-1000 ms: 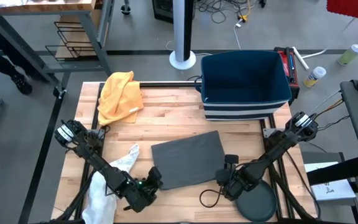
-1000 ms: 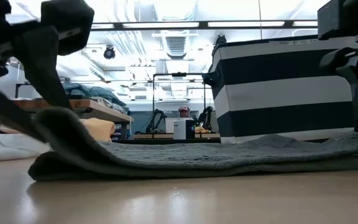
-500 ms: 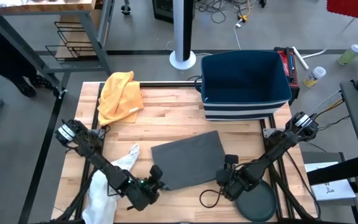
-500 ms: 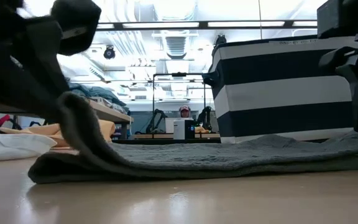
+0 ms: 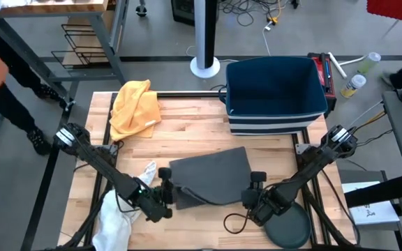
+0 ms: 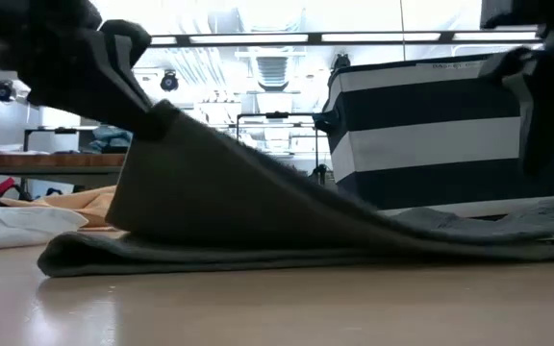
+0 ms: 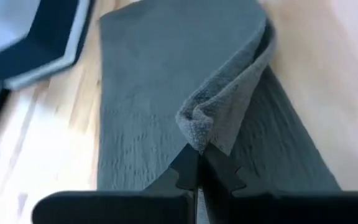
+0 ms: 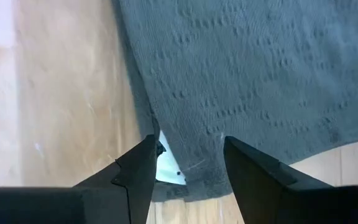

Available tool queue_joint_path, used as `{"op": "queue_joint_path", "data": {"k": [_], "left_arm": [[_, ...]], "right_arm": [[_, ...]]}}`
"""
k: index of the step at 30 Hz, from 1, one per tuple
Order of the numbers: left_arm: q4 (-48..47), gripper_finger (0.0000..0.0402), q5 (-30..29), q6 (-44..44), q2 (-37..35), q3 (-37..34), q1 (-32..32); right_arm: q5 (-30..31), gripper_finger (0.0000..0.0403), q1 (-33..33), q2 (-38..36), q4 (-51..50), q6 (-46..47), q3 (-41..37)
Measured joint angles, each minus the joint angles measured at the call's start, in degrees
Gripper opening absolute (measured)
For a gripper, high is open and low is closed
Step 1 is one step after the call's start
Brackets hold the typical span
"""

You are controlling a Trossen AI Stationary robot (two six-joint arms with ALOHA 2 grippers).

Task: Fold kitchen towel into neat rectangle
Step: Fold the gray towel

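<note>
Now left fingers (image 7: pixel 199 163) pinch the grey towel's (image 5: pixel 211 174) raised corner; right fingers (image 8: pixel 185 163) gape over its edge.

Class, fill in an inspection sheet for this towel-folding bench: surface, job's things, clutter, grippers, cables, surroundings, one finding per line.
Surface: pale wooden slatted table, dry as far as shown.
Job's things: dark grey kitchen towel, one corner lifted and curling over itself.
Clutter: crumpled yellow cloth; white cloth hanging over the near edge; navy striped fabric bin; dark round disc.
Grippers: left gripper shut on the towel's lifted corner; right gripper open over the towel's opposite edge.
Cables: black loop near the right gripper.
Surroundings: white post base, person beside the table.
</note>
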Motion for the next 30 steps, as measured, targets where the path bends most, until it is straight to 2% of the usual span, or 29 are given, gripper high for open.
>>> {"op": "queue_joint_path", "data": {"k": [4, 7, 15, 18, 21, 30], "left_arm": [[0.07, 0.0, -1.06, -9.48, -4.28, -2.72, 1.53], [0.13, 0.0, -2.63, -12.77, -7.37, -4.39, 2.34], [2.49, 0.0, -4.59, -13.46, -13.98, -8.22, 2.61], [2.76, 0.0, -5.02, -12.71, -14.6, -8.37, 2.7], [2.88, 0.0, -5.41, -12.04, -14.65, -8.38, 2.7], [2.67, 0.0, -5.85, -11.86, -14.33, -8.48, 2.7]], "right_arm": [[0.74, 0.0181, 0.0, 1.18, 4.72, -0.15, -0.3], [1.44, 0.0181, -0.23, 1.57, 9.5, -1.21, -0.33], [8.19, 0.0181, -2.14, 1.79, 17.2, -1.37, -0.39], [8.37, 0.0184, -3.61, 2.75, 20.67, -2.61, -0.5], [7.79, 0.0203, -4.62, 4.32, 26.25, -4.65, -0.52], [5.78, 0.0291, -5.46, 7.27, 29.77, -6.99, -0.15]]}}
